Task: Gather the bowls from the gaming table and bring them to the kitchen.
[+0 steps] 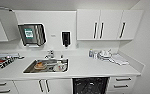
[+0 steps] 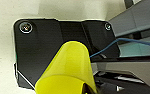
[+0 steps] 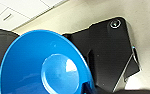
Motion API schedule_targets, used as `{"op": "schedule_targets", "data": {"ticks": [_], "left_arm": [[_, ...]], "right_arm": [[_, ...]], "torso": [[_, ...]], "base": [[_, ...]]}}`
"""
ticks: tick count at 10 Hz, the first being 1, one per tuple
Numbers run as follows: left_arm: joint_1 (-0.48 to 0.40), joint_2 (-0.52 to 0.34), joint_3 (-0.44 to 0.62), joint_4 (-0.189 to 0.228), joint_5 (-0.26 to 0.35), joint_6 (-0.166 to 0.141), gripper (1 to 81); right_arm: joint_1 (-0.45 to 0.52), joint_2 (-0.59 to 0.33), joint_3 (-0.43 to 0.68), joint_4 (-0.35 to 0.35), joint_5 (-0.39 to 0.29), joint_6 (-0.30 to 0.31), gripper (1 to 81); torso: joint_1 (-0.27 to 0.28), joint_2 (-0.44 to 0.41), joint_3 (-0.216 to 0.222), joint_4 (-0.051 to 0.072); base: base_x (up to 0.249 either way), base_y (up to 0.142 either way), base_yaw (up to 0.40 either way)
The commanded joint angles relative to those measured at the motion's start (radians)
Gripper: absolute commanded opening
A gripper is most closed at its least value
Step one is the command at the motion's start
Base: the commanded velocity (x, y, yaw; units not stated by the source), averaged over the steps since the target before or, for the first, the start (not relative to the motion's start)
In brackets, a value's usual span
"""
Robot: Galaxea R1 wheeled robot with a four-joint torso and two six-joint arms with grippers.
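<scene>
In the head view the kitchen spreads across the frame. At far left a tray of clutter (image 1: 2, 62) sits on the worktop (image 1: 91, 67). Right of it, at lower centre-left, lies the steel sink (image 1: 47, 65), its long axis running left to right, with dishes already in the basin. Above it on the wall hang the paper-towel dispenser (image 1: 32, 34) at upper left and the black soap dispenser (image 1: 65, 38) near the centre. Further right, a stack of plates (image 1: 104, 54) stands at the back of the worktop under the white cabinets (image 1: 108, 23), and a dark opening (image 1: 90, 85) shows below the worktop edge.

The bowls are with the robot, not on the worktop. In the left wrist view the yellow bowl (image 2: 69, 70) fills the lower centre, seen edge-on and close to the camera; it appears carried by the left gripper, though I cannot tell how the fingers sit. In the right wrist view the blue bowl (image 3: 44, 66) fills the lower left, its inside facing the camera, likewise apparently carried by the right gripper, finger state unreadable.

The relation that matters is that sink and free worktop lie straight ahead and below, the sink left of centre, so I judge the left arm with the yellow bowl the nearer to it.
</scene>
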Motion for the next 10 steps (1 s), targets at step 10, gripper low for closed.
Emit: {"op": "schedule_targets", "data": {"ticks": [10], "left_arm": [[-0.041, -0.013, 0.01, 0.01, 0.049, 0.009, 1.0]], "right_arm": [[0.026, -0.025, 0.006, -0.019, -0.037, -0.004, 1.0]], "torso": [[0.0, 0.0, 0.0, 0.0]], "base": [[0.115, 0.0, 0.0]]}}
